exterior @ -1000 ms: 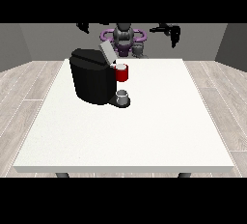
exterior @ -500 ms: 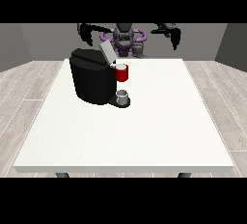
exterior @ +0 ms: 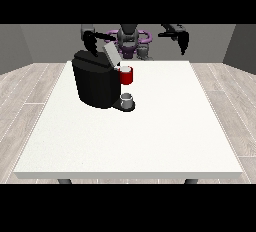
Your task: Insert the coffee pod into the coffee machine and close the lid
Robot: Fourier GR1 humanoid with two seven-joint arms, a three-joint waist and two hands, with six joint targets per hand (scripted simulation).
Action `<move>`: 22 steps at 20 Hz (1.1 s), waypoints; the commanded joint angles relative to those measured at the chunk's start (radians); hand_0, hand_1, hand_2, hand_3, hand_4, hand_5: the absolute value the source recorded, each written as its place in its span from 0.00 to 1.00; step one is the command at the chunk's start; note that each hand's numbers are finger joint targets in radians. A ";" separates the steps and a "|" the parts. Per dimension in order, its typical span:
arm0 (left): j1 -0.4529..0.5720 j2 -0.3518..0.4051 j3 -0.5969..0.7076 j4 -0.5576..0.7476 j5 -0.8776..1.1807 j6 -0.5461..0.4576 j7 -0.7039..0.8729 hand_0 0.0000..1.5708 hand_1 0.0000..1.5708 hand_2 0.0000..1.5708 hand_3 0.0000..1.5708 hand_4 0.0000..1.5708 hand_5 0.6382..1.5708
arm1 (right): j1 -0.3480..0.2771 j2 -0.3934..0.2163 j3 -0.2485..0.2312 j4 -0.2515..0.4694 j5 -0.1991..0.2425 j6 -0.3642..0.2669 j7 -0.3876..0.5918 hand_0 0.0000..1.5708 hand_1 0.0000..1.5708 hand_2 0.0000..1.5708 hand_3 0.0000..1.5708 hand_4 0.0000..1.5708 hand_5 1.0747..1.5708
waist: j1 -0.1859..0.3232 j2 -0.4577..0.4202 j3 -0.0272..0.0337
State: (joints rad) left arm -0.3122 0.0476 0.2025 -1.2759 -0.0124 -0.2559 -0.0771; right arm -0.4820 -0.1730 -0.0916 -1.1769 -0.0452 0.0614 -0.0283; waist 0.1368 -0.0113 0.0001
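Note:
The black coffee machine (exterior: 95,83) stands on the white table (exterior: 150,136), left of the middle. Its grey lid (exterior: 111,53) is tilted up and open. On its front is a red pod holder (exterior: 127,77) with a pale coffee pod (exterior: 125,69) sitting in its top. A small grey cup (exterior: 127,99) stands on the machine's base below the holder. The hand at the view's left (exterior: 91,43) hangs just behind and above the machine's top, near the lid, with its fingers pointing down and nothing in it. The hand at the view's right (exterior: 183,41) hangs in the air beyond the table's far edge, open and empty.
The robot's torso (exterior: 131,41) is behind the table's far edge. Bare tabletop stretches right of the machine and towards the near edge (exterior: 130,173).
The hand at the view's left has come down towards the top of the machine and the lid. The other hand has sunk slightly. Machine, pod and cup have not moved.

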 commanded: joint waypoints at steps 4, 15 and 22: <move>0.043 0.021 -0.027 -0.107 0.027 -0.005 0.030 0.00 0.00 0.00 0.00 0.00 1.00 | -0.103 -0.036 -0.028 0.107 0.027 0.011 -0.027 0.00 0.00 0.00 0.00 0.00 1.00 | 0.029 0.045 0.0001; 0.084 0.052 -0.023 -0.118 0.039 0.024 0.030 0.00 0.00 0.00 0.00 0.00 1.00 | -0.154 0.046 0.025 0.128 0.076 -0.040 -0.017 0.00 0.00 0.00 0.00 0.00 1.00 | -0.002 0.055 -0.0002; 0.057 0.061 -0.017 -0.116 0.072 0.025 0.026 0.00 0.00 0.00 0.00 0.00 1.00 | -0.207 0.007 -0.002 0.180 0.065 0.019 -0.052 0.00 0.00 0.00 0.00 0.00 1.00 | -0.008 0.087 -0.0001</move>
State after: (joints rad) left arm -0.2304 0.0946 0.1791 -1.3834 0.0262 -0.2182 -0.0829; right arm -0.6604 -0.1572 -0.0820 -1.0386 0.0172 0.0698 -0.0729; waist 0.1259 0.0573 -0.0017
